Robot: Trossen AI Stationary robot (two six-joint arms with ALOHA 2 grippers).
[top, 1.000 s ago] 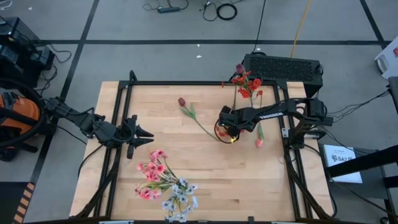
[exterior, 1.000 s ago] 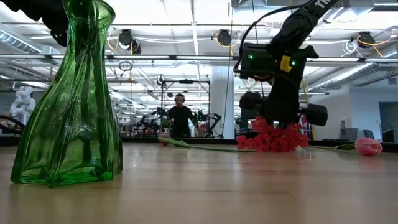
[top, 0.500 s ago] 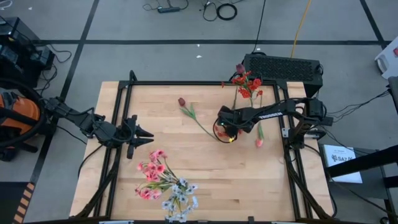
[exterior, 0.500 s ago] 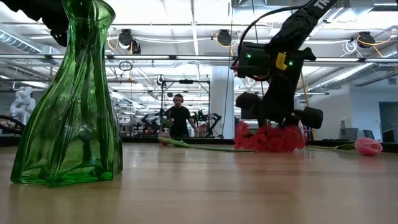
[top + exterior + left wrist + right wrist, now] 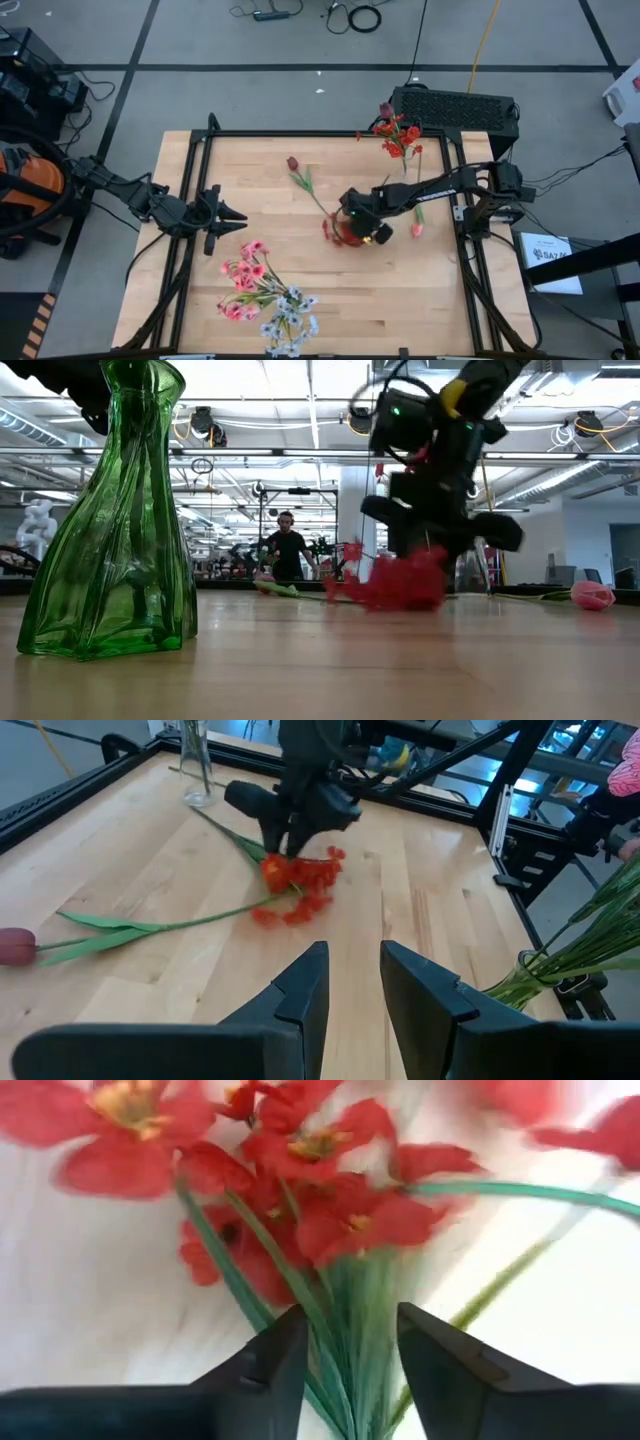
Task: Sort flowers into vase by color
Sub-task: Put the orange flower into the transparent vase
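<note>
Right gripper [image 5: 352,224], fingers part open around the green stems of a red flower cluster [image 5: 297,885] directly beneath it on the table [image 5: 420,290]; left gripper [image 5: 228,218] waits apart, fingers parted.

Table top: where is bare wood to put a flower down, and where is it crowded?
Bare wood lies between the left claw and the maroon tulip, and in the near right corner, below the pink bud. It is crowded around the right claw with its red cluster, and at the pink and white bunch.
</note>
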